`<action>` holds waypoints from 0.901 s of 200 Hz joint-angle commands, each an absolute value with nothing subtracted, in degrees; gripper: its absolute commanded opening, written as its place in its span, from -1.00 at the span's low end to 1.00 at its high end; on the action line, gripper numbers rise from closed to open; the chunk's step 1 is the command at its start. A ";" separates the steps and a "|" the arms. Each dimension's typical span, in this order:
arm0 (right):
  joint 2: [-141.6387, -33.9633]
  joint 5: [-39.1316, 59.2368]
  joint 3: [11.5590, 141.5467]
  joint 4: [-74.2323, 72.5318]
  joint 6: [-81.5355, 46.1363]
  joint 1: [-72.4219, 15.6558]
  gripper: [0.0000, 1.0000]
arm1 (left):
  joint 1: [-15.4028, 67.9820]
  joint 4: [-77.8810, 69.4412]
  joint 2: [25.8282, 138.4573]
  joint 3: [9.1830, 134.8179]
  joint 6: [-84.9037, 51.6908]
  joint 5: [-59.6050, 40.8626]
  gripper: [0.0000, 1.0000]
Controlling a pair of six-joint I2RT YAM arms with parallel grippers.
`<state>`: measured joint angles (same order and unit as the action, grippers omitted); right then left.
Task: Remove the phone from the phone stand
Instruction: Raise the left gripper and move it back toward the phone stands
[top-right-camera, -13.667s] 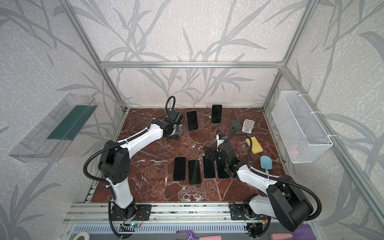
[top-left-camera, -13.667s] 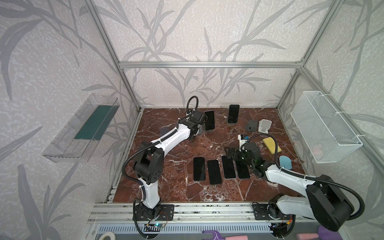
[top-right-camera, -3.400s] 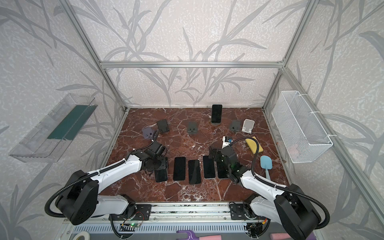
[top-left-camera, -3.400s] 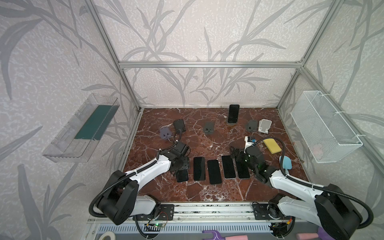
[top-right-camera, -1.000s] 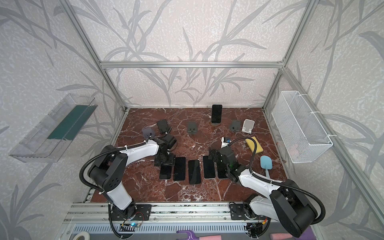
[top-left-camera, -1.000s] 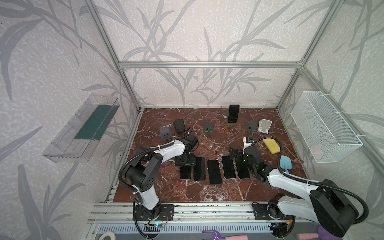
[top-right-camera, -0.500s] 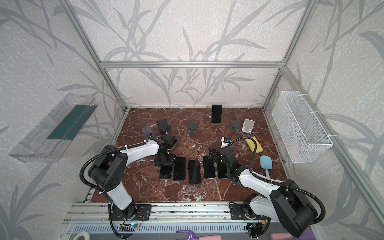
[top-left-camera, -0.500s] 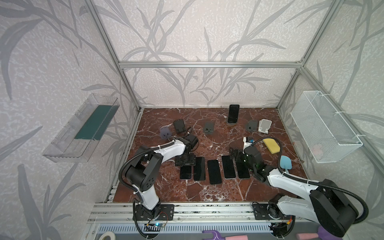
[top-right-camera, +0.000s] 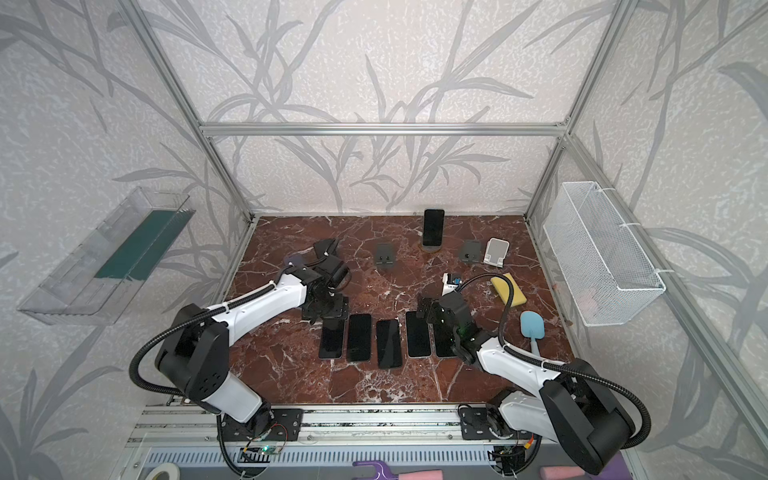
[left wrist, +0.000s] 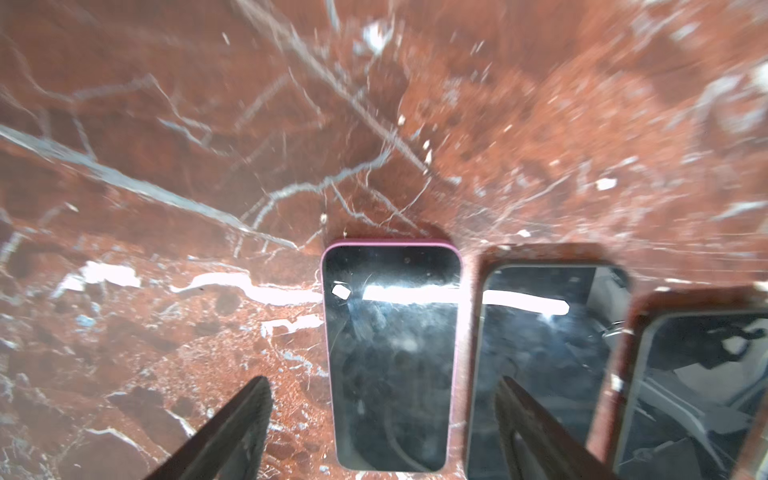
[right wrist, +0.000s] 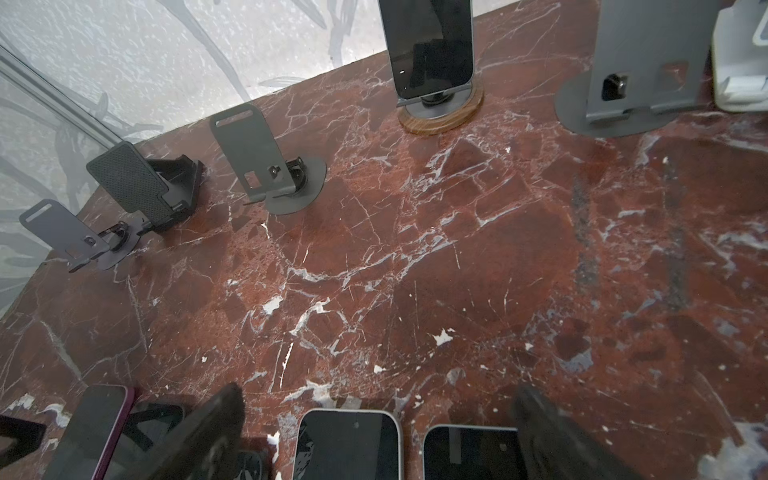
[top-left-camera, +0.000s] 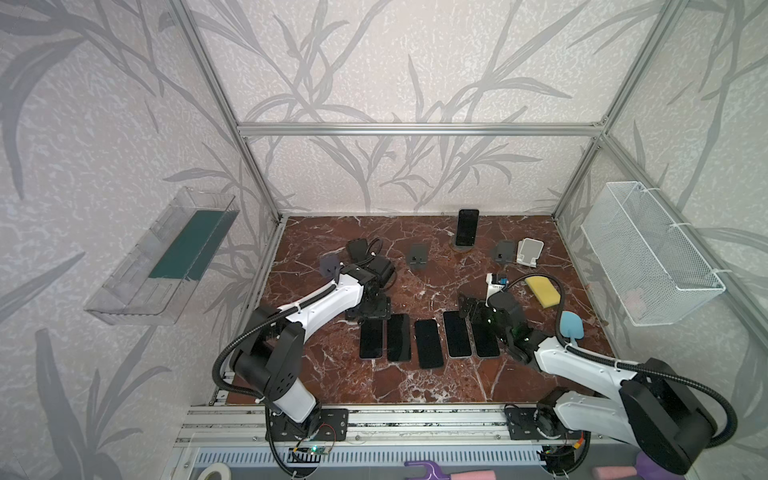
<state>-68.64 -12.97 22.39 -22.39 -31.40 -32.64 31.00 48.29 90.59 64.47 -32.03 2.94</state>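
Phone (top-left-camera: 467, 227) upright on its stand (top-left-camera: 463, 248) at back — five flat phones (top-left-camera: 428, 343) nearer.

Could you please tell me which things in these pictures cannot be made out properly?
- The phone on its stand: right wrist view, top cut off by the picture's upper edge.
- The white stand: same view, mostly cut off at the corner.
- The pinkish item in the wire basket: both top views, blurred behind mesh, unidentifiable.
- The white camera mount on the right arm's wrist: both top views, print too small to read.
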 commanded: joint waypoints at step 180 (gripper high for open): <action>-69.54 -20.05 22.23 -25.96 -29.35 -32.65 1.00 | 29.97 -15.19 71.73 49.90 -14.89 16.63 0.99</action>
<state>-68.45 -19.46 22.26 -23.90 -29.93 -32.64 30.30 -11.09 72.97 49.67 -15.97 15.73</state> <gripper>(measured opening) 0.998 0.992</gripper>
